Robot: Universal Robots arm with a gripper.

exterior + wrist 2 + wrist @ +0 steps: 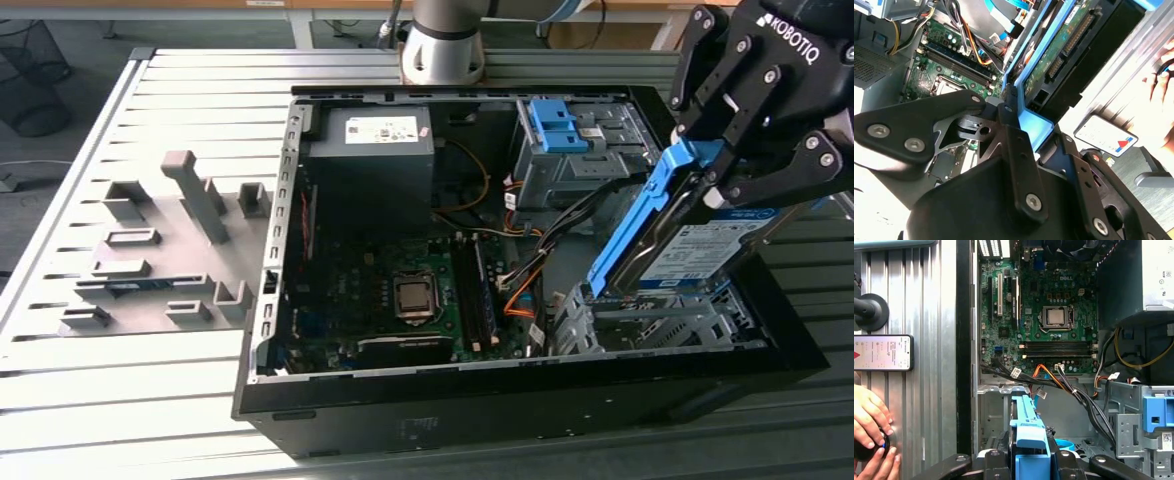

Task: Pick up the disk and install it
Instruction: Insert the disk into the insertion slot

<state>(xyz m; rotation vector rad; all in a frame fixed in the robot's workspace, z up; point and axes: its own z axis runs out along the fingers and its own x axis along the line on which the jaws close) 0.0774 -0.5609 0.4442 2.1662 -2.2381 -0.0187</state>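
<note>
Your black gripper [727, 170] is clamped on the disk [694, 250], a flat silver-grey slab with glossy blue plastic rails, held tilted just above the perforated metal bay [654, 320] of the open computer case [534, 390].

The exterior view looks down from above the open computer case [534, 400] on the counter [160, 400]. Both wrist views sit close behind the claw [1029, 460], facing the case's motherboard [1039, 315].

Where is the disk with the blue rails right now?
The gripper holds the disk tilted on the exterior view's right, above the metal drive cage in the open computer case, near the orange and black cables.
</note>
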